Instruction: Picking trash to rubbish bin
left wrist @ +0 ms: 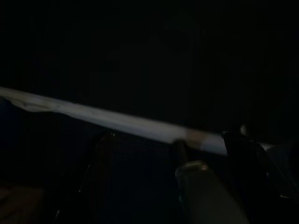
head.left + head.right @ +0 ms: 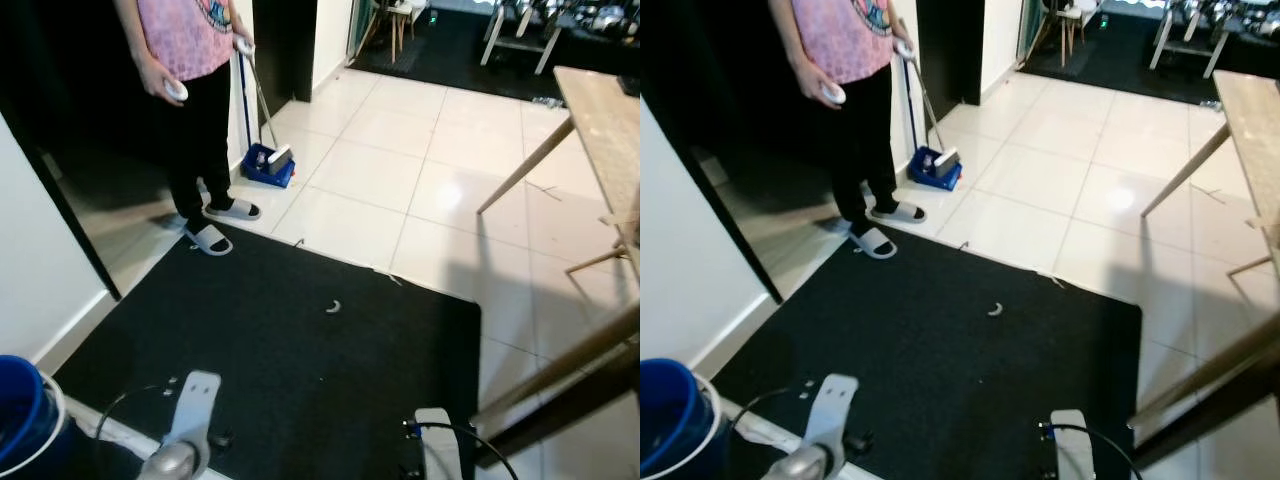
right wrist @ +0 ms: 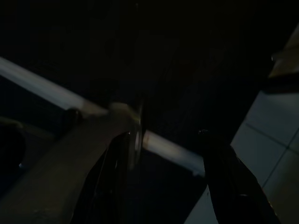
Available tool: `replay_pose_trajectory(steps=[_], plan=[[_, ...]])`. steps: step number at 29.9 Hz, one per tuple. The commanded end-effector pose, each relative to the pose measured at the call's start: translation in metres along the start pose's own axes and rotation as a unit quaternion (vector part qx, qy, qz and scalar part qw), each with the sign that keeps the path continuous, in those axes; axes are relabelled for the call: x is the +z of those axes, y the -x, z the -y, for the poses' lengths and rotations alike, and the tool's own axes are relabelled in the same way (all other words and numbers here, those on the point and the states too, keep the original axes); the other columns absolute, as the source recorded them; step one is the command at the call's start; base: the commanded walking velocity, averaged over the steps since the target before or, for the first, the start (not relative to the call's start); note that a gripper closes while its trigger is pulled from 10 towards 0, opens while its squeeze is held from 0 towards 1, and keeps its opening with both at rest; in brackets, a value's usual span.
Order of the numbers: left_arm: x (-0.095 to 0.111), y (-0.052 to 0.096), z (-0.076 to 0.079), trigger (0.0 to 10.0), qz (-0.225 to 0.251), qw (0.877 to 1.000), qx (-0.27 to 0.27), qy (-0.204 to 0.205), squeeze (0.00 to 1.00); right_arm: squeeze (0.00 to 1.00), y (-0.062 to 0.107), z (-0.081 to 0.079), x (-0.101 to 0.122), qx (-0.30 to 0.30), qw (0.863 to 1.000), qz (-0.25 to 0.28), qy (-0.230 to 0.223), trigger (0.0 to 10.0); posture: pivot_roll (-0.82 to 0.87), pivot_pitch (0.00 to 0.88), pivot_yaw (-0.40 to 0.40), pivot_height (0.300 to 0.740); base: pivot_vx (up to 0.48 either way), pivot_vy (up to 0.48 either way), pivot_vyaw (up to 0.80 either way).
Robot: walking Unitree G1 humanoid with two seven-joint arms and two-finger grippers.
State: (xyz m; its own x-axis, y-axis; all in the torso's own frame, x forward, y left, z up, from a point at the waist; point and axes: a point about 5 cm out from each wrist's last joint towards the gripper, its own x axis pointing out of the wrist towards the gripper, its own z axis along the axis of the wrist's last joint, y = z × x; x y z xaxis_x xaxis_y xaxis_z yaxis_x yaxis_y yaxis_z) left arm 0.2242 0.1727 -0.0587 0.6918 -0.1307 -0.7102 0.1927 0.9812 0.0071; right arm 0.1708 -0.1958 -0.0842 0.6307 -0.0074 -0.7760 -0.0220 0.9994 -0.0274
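A small white curved scrap of trash (image 2: 333,306) lies on the black mat (image 2: 300,370), near its far middle. The blue rubbish bin (image 2: 22,418) with a white rim stands at my near left, beside the wall. Both silver arms hang low at the near edge, the left arm (image 2: 190,415) and the right arm (image 2: 436,445), well short of the scrap. In the dark left wrist view, my left gripper (image 1: 169,135) has its fingers apart and holds nothing. My right gripper (image 3: 163,134) is likewise open and holds nothing.
A person (image 2: 190,90) in a pink top and slippers stands at the mat's far left corner, holding controllers. A blue dustpan (image 2: 268,166) with a broom leans behind them. A wooden table (image 2: 605,120) with slanted legs stands on the right. Pale tiled floor lies beyond the mat.
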Motion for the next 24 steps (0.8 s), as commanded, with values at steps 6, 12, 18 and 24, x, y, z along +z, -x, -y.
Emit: replay_pose_trajectory(steps=[6, 12, 18, 24], plan=[[-0.0065, 0.0007, 0.0045, 10.0, -0.010, 1.000, -0.006, 0.003, 0.00, 0.00, 0.0013, 0.0055, -0.0041, -0.007, 1.000, -0.011, 0.005, 10.0, 0.05, 0.076, 0.010, 0.740, 0.351, 0.000, 0.00], [-0.0067, 0.0007, 0.0046, 10.0, -0.011, 1.000, -0.007, 0.003, 0.00, 0.00, 0.0012, 0.0053, -0.0037, -0.006, 1.000, -0.011, 0.006, 10.0, 0.05, 0.077, 0.010, 0.740, 0.345, 0.000, 0.00], [-0.0067, 0.0005, 0.0052, 10.0, -0.011, 1.000, -0.008, 0.002, 0.00, 0.00, 0.0008, 0.0040, -0.0027, -0.002, 1.000, -0.010, 0.006, 10.0, 0.05, 0.075, 0.009, 0.740, 0.346, 0.000, 0.00], [-0.0066, 0.0004, 0.0057, 10.0, -0.011, 1.000, -0.009, 0.002, 0.00, 0.00, 0.0006, 0.0036, -0.0022, 0.001, 1.000, -0.009, 0.008, 10.0, 0.05, 0.077, 0.007, 0.740, 0.346, 0.000, 0.00]])
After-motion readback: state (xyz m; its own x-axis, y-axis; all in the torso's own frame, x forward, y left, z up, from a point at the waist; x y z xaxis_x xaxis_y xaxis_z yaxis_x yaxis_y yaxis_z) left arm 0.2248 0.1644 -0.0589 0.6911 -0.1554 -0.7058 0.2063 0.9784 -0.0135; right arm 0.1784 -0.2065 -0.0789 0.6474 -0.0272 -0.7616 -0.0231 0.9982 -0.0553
